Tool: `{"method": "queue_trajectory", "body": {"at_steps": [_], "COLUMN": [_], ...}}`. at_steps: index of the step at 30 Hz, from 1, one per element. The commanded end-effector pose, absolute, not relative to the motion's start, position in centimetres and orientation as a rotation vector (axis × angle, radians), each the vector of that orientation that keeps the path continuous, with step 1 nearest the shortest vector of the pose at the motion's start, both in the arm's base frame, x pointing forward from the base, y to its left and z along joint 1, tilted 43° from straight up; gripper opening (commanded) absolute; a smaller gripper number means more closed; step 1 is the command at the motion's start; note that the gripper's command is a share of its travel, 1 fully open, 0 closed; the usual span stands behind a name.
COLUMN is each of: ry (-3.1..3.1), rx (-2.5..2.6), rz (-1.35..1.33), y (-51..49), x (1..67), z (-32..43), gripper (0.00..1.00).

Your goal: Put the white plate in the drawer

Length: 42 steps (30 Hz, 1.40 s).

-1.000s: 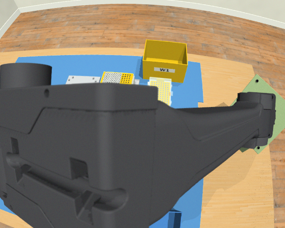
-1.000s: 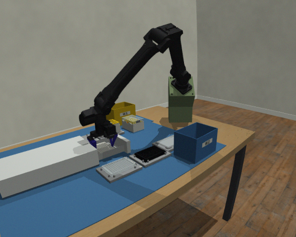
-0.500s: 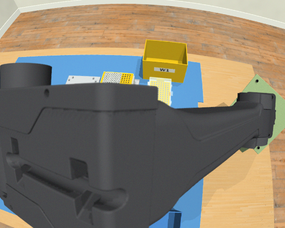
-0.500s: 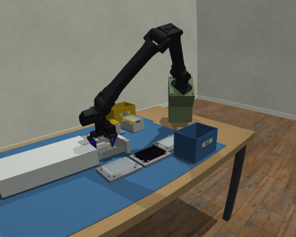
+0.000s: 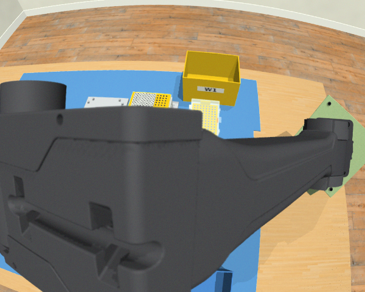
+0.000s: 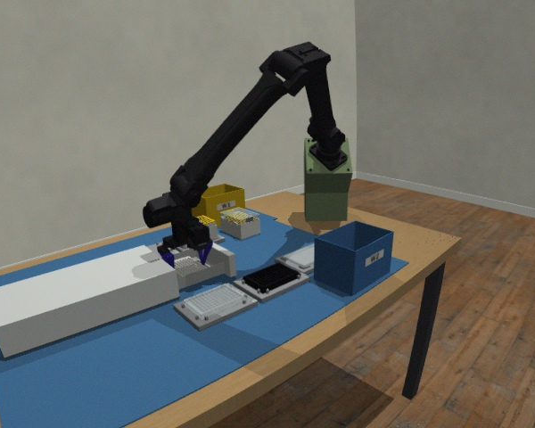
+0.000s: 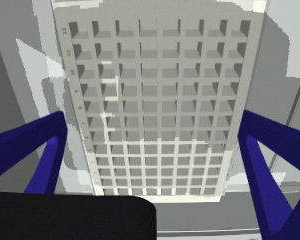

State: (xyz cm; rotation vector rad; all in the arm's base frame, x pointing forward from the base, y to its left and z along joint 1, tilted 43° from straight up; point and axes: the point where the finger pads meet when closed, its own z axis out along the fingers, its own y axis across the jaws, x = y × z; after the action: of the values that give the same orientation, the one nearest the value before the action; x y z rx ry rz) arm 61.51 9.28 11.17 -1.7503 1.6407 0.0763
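Blue matting [image 6: 120, 368] covers most of the wooden tabletop [image 6: 424, 243], where the long white cooler CD [image 6: 74, 290] stands with its drawer [image 6: 221, 263] pulled out toward the arm's green pedestal [image 6: 327, 202]. Inside that drawer lies the white plate [image 7: 157, 103], flat and wells up (its long side runs across the drawer). Both blue fingers stand spread wide, flanking the plate's long sides without touching it and holding nothing. Nearby, a black plate [image 6: 271, 277] sits in its nest beside a blue bin [image 6: 355, 258].
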Motion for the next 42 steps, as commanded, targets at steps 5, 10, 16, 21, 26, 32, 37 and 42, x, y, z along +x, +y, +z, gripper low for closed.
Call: {"method": "queue_trajectory", "body": {"at_steps": [5,10,16,21,26,32,37,42], "ry": [1.606,1.606,1.606,1.606,1.612,1.593,1.596,1.597], "rx": [-1.741,-1.741,-1.741,-1.741,-1.744,-1.726,-1.723,-1.724], "rz": [0.053,0.053,0.053,0.053,0.062,0.007,0.005,0.003], "y": [10.4,10.4,10.4,10.4,10.3,7.9,7.5,7.1], "x": [63.4,63.4,63.4,63.4,63.2,63.0,62.8,62.5], "z": [12.7,12.7,12.7,12.7,12.7,15.8,16.1,16.6], "gripper": [1.00,1.00,1.00,1.00,1.00,1.00,1.00,1.00]}}
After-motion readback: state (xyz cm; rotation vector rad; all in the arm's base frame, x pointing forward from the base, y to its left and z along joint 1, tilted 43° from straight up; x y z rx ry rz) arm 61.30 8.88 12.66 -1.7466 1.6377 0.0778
